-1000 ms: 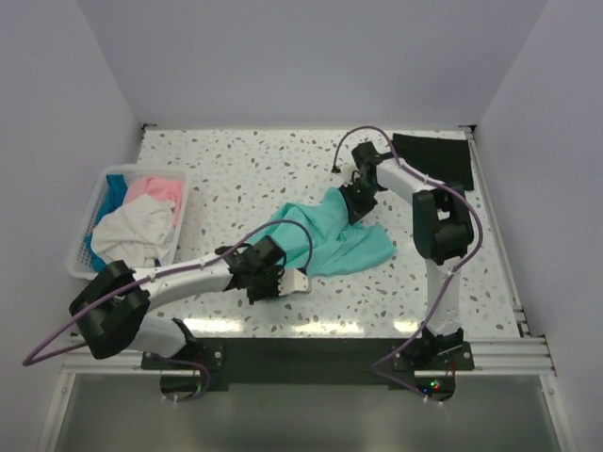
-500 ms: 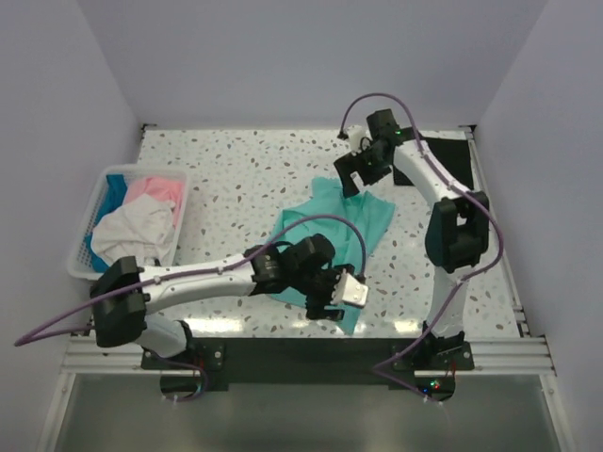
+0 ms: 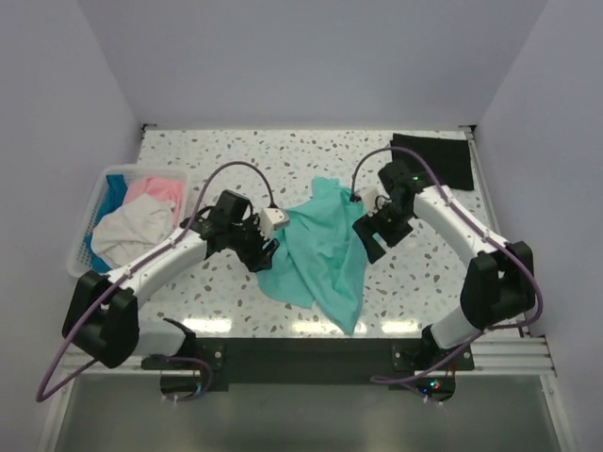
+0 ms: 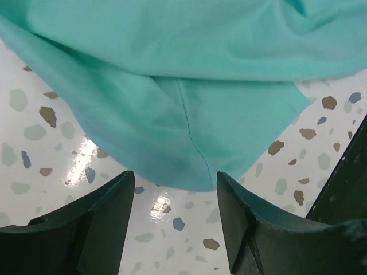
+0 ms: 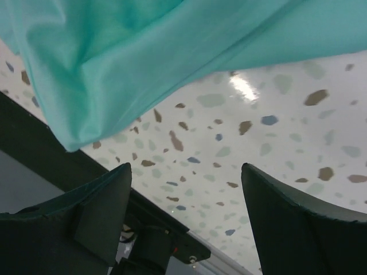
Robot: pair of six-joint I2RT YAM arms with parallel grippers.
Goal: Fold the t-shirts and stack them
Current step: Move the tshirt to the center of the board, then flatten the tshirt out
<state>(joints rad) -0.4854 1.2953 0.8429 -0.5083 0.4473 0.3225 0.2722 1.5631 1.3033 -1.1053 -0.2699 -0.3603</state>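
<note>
Since the earlier frames, both arms have let go of the teal-green t-shirt (image 3: 320,252) and shifted to its sides. The left gripper (image 3: 265,252) has swung back from the near edge of the table (image 3: 236,160) to the shirt's left border. The right gripper (image 3: 368,239) has come down from the far end to the shirt's right border. The shirt, previously bunched between the grippers, now lies stretched out in a long, creased shape. It runs from the middle of the table to the near edge.

Left gripper (image 4: 172,180): jaws apart, no cloth between them. In the left wrist view, a folded hem of the teal-green t-shirt (image 4: 189,114) lies flat on the speckled surface just ahead of the fingertips.

Right gripper (image 5: 184,172): jaws wide apart, no cloth between them. In the right wrist view, the teal-green t-shirt (image 5: 132,63) fills the upper area, with bare table under the gap.

The black t-shirt (image 3: 438,158) lies flat in the far right corner, well apart from both grippers.

The white basket (image 3: 83,218) stands at the left edge. It holds the white t-shirt (image 3: 132,231), the pink t-shirt (image 3: 155,191) and the blue t-shirt (image 3: 114,188).
</note>
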